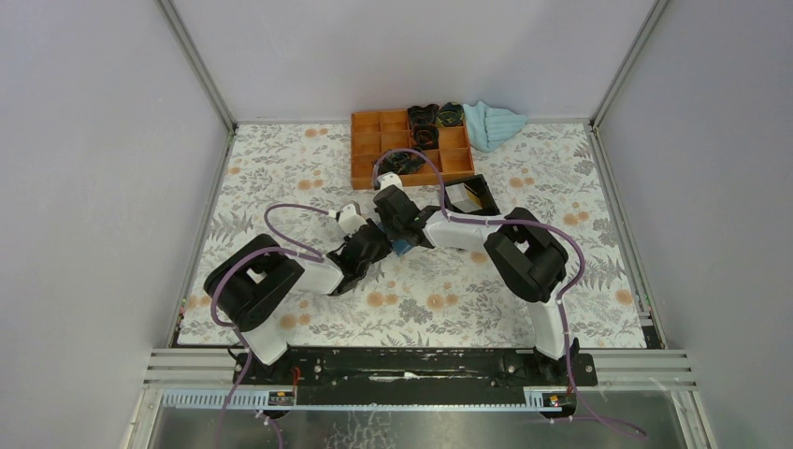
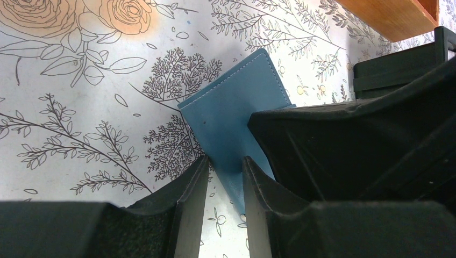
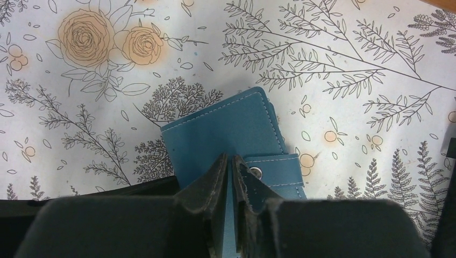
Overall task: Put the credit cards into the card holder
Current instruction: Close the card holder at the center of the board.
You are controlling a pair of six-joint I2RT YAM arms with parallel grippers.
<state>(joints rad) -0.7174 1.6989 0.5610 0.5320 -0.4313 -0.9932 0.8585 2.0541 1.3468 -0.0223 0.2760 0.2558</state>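
The card holder (image 1: 404, 247) is a teal-blue stitched case lying on the flowered mat at mid-table, where both arms meet. In the left wrist view one long edge of the card holder (image 2: 236, 102) shows between the part-open jaws of my left gripper (image 2: 226, 159), not gripped; the mat shows in the gap behind. My right gripper (image 3: 230, 157) is closed to a thin slit on the card holder (image 3: 220, 126), beside its strap with the metal snap (image 3: 258, 172). The credit cards are out of view.
An orange compartment tray (image 1: 369, 150) holding dark items stands at the back. A light blue cloth (image 1: 493, 123) lies to its right. A black box with a pale inside (image 1: 468, 196) sits just behind the right gripper. Grey walls enclose the mat.
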